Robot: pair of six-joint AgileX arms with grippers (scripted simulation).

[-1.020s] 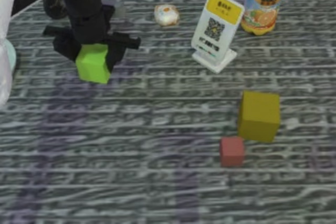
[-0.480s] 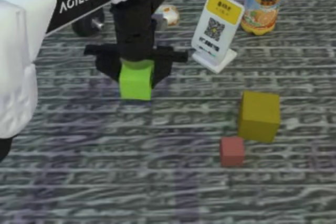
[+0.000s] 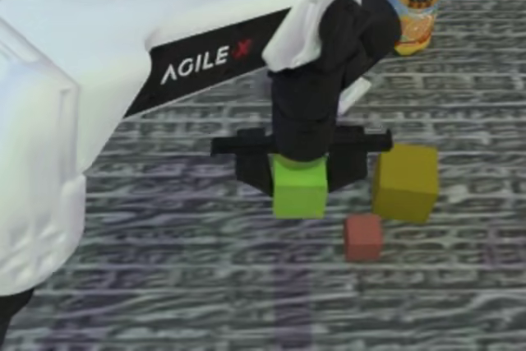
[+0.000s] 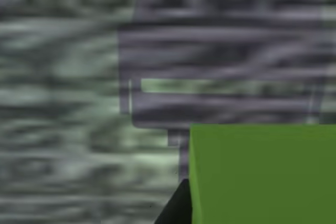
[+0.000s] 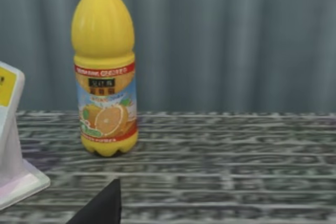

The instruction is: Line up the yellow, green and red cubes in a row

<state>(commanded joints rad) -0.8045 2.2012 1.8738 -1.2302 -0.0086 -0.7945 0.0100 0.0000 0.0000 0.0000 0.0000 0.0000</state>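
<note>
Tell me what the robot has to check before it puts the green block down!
1. Is the green cube held by the left claw? Ok: the fingers sit on both sides of it.
2. Is there room beside the yellow cube? Ok: a strip of table shows between green and yellow in the top view.
3. Is the red cube out of the way? Ok: it sits nearer the camera and to the right, apart from green.
4. Is green off the table? Cannot tell: the height is unclear.
5. Will the three make a row? Not ok yet: red sits out of line with green and yellow.
6. Is the right arm clear? Ok: it is absent from the top view, and its wrist view shows the juice bottle.
</note>
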